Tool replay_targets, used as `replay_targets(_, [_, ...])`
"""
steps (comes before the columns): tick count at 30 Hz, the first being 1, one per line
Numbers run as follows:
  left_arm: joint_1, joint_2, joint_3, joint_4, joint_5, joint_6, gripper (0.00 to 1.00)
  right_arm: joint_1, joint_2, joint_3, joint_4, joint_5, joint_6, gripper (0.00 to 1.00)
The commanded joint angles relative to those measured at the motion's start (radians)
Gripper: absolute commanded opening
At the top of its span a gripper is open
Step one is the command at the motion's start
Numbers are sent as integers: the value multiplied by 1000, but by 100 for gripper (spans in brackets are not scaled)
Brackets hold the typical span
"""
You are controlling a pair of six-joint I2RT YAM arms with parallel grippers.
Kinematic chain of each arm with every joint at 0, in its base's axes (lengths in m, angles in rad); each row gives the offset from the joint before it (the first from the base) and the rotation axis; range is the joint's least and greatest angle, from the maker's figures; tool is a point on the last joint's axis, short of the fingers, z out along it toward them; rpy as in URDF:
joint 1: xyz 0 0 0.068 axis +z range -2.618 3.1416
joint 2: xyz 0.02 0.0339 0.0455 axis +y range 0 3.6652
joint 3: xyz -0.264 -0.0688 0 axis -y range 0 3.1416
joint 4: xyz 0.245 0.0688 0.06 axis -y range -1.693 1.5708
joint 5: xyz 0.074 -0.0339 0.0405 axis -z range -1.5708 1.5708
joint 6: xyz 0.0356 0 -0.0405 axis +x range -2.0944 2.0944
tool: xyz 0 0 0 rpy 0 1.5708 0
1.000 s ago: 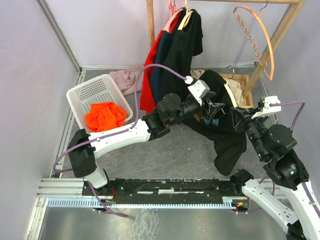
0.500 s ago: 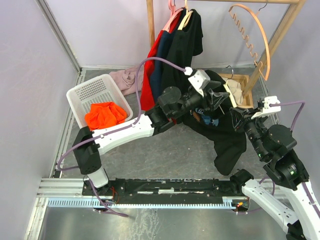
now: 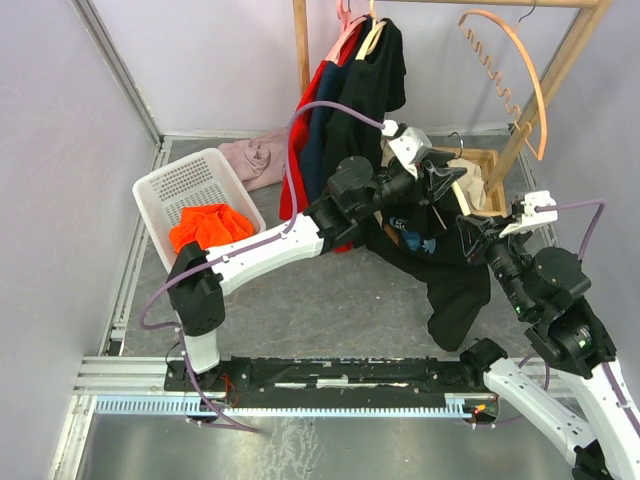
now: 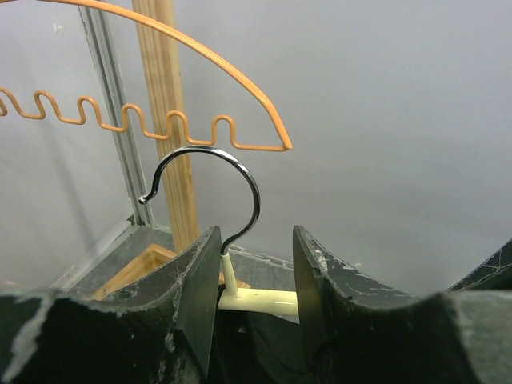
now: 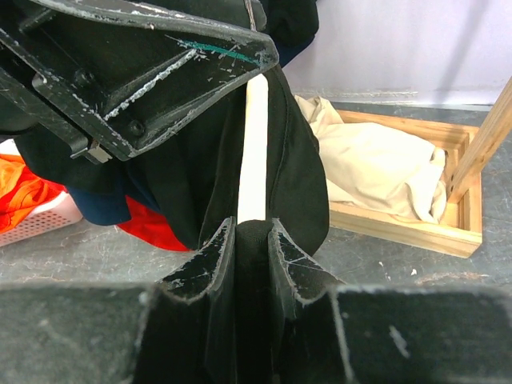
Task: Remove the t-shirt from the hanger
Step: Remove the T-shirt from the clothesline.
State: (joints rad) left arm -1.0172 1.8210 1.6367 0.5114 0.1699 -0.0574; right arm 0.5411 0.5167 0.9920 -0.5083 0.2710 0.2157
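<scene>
Black t-shirt (image 3: 455,290) draped on a cream hanger (image 5: 254,144) near the worktop's far right corner, right gripper (image 5: 250,226) clamped on its fabric just below the hanger's arm, left gripper (image 4: 256,240) straddling the metal hook (image 4: 240,170), not yet gripping it, wooden tray (image 5: 400,230) beside.

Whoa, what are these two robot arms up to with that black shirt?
They are working a black t-shirt off a cream hanger. The left end effector is closing on the hanger just under its metal hook. The right end effector pinches the shirt's fabric over one arm of the hanger. The shirt is not yet off; it drapes down from the hanger.
</scene>
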Motion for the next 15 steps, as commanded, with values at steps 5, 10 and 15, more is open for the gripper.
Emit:
replay_targets(5, [-2, 2, 56, 76, 97, 12, 38, 3, 13, 2, 119, -16, 0, 1])
replay_targets(10, [-3, -13, 31, 104, 122, -7, 35, 3, 15, -4, 123, -17, 5, 1])
replay_targets(15, [-2, -51, -50, 177, 143, -30, 36, 3, 13, -7, 126, -12, 7, 1])
